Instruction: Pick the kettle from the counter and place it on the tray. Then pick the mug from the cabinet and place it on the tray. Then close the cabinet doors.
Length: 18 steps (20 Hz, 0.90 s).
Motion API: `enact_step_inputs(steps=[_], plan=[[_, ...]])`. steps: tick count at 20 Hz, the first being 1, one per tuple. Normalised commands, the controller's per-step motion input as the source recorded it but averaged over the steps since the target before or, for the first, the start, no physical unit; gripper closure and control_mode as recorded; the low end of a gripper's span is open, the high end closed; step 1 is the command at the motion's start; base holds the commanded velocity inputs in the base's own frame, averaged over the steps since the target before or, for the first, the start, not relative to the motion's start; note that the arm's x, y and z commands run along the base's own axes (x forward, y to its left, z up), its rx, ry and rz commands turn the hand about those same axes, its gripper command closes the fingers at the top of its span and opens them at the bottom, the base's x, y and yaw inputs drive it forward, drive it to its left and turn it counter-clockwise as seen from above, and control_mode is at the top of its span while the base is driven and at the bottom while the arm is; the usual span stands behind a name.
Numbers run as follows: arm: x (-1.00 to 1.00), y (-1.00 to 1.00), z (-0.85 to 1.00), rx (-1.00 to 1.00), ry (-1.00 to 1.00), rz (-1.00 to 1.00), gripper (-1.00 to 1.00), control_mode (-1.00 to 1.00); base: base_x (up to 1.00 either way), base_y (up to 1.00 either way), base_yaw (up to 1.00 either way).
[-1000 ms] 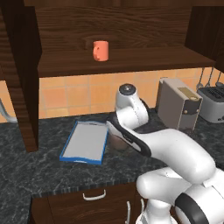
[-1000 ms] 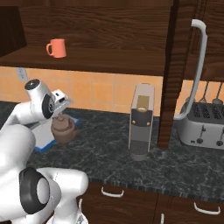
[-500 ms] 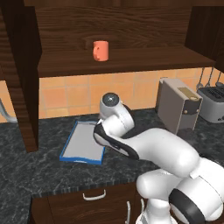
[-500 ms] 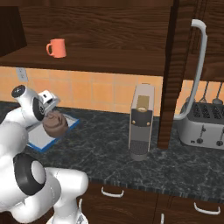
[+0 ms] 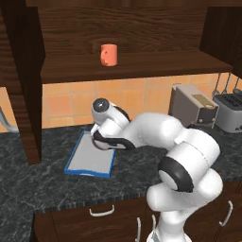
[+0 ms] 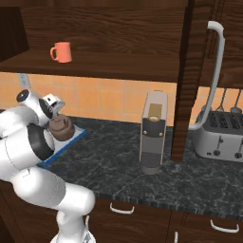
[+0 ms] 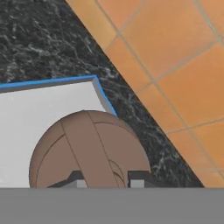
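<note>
kettle (image 7: 89, 148) handle in jaws, over tray (image 7: 39, 113) corner

No words, labels, brand marks, numbers or signs can be read anywhere in these pictures.
</note>
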Motion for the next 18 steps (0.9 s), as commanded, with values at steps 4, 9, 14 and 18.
enact_step_inputs(steps=[4, 9, 14, 18], plan=[[0.68, 0.33, -0.27, -0.01, 0.06, 0.0, 1.0, -1.0, 0.0, 0.0, 0.0], [0.41, 0.09, -0.47, -0.02, 0.0, -0.01, 1.0, -1.0, 0.0, 0.0, 0.0], [0.29, 0.02, -0.49, -0.01, 0.0, -0.02, 1.0, -1.0, 0.0, 0.0, 0.0], [0.0, 0.05, -0.5, 0.0, 0.0, 0.0, -1.0, -1.0, 0.0, 0.0, 0.0]])
